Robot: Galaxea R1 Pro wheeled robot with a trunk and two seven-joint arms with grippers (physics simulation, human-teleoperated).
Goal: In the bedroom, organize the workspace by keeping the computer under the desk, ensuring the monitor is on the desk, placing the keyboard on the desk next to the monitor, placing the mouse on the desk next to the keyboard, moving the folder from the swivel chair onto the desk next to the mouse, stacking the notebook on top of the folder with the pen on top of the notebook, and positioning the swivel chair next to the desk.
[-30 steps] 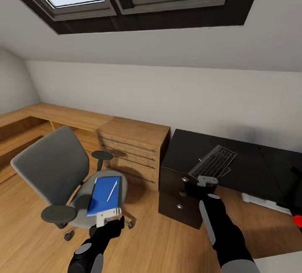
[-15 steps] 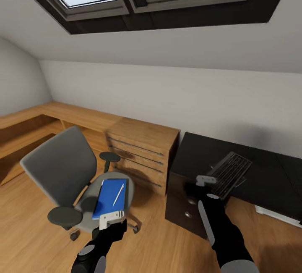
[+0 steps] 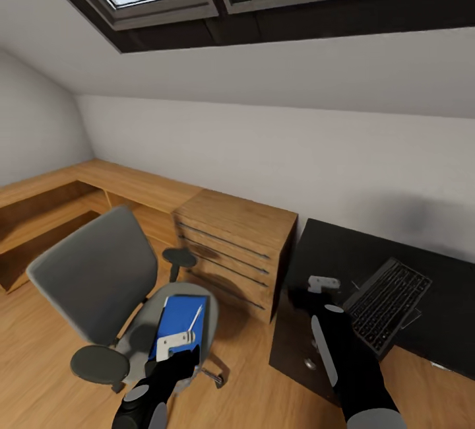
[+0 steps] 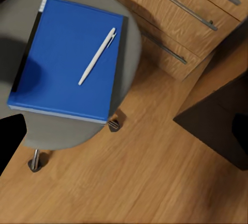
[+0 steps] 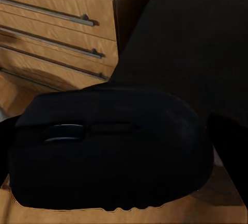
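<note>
Two task items are noted on the glossy black L-shaped desk: none but the slim dark-keyed keyboard lies there, and the small dark rounded mouse is held pinched in the right gripper above the desk's near corner. The mouse-placing step is judged in hand; a set-down beside the keyboard is called for next. On the grey swivel chair, the flat bright blue folder carries the thin white pen. The left gripper hovers near; its state cannot be told.
</note>
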